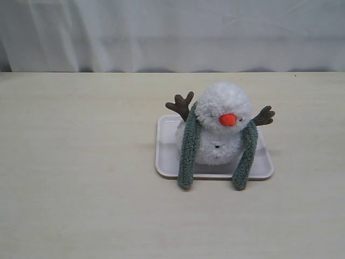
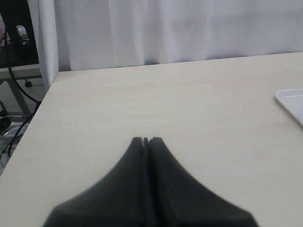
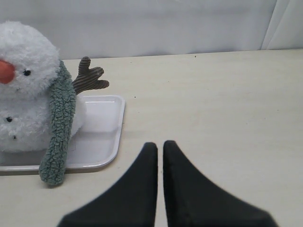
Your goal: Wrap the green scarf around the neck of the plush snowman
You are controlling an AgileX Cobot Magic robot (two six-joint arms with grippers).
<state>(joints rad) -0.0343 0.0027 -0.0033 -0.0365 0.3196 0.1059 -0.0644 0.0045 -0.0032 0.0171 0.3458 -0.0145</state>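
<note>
the risk here is that the green scarf [image 1: 188,148] is only draped behind the snowman's neck [image 1: 216,131], with the ends not crossed. a tug on one end would probably slide the whole strip off, or tip the light plush snowman [image 1: 222,105] over on its white tray [image 1: 161,159]. the scarf looks fuzzy and dull grey-green. both ends hang down the front on either side of the body, past the tray's front edge onto the table [image 1: 81,189]. the left gripper [image 2: 146,140] is pinched closed on nothing, well off to the side. the right gripper [image 3: 160,144] is closed too, also empty, well away from the tray.
</note>
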